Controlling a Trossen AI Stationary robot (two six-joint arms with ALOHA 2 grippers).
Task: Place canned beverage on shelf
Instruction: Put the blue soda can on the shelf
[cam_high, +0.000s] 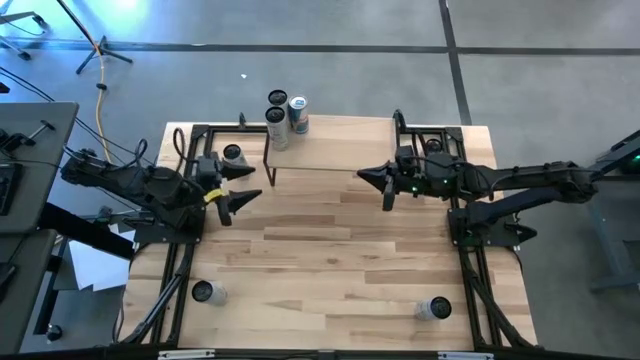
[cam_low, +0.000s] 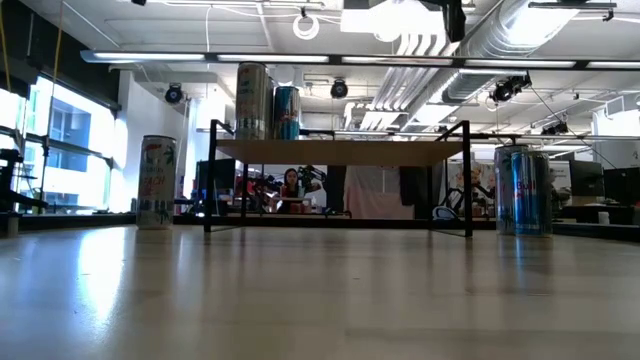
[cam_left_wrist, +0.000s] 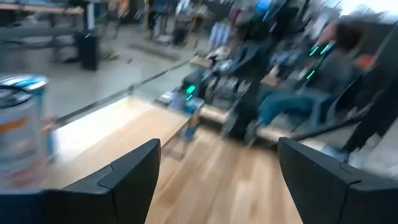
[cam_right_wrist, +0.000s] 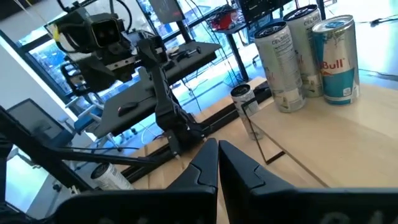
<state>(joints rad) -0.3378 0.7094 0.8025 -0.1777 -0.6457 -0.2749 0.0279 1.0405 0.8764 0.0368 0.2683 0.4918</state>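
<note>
Three cans (cam_high: 285, 115) stand on shelf (cam_high: 330, 142) | left hand (cam_high: 236, 196) beside shelf, spread, empty | right hand (cam_high: 372, 177) near shelf, closed, empty | table (cam_high: 330, 260) cans remain

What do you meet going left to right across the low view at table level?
A tall pale can standing on the table, then the shelf on black legs with two cans on its left end, then a cluster of cans on the table at the right.
</note>
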